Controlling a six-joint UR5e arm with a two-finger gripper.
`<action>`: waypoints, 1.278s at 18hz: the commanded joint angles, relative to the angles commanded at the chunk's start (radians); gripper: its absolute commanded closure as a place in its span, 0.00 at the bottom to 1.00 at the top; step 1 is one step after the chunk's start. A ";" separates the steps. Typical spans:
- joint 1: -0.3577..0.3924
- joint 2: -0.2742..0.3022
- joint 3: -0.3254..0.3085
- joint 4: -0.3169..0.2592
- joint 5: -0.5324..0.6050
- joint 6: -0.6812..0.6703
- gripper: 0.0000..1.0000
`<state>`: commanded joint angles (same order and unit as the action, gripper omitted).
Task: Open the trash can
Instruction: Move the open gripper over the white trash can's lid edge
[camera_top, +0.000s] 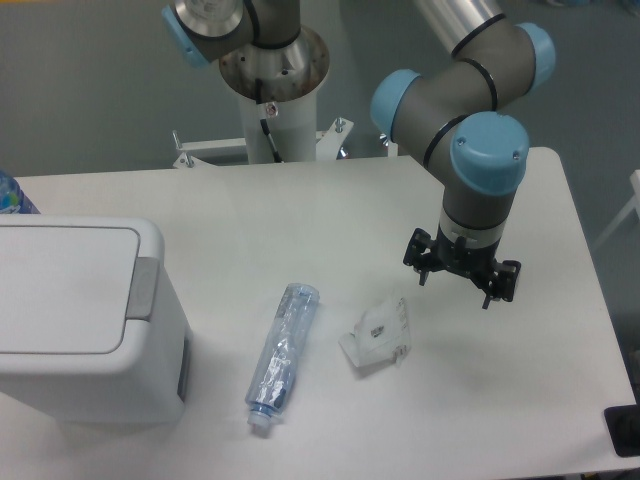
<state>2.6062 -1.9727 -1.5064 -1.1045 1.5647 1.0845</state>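
The trash can (80, 320) is a large white boxy bin at the table's left front, its flat lid down and a grey push tab (146, 288) on the lid's right edge. My gripper (458, 283) hangs over the right half of the table, far to the right of the bin, pointing down. Its black fingers (421, 266) stand apart with nothing between them.
A crushed clear plastic bottle (281, 356) lies on the table just right of the bin. A crumpled clear wrapper (378, 334) lies between the bottle and my gripper. The arm's base column (272, 100) stands at the table's back edge. A blue-capped item (12, 195) peeks in at far left.
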 joint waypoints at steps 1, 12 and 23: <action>0.000 0.000 0.000 0.000 0.000 0.000 0.00; -0.055 0.069 0.028 0.003 -0.118 -0.332 0.00; -0.261 0.166 0.094 0.005 -0.336 -0.770 0.00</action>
<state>2.3456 -1.8070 -1.4129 -1.0999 1.2287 0.3147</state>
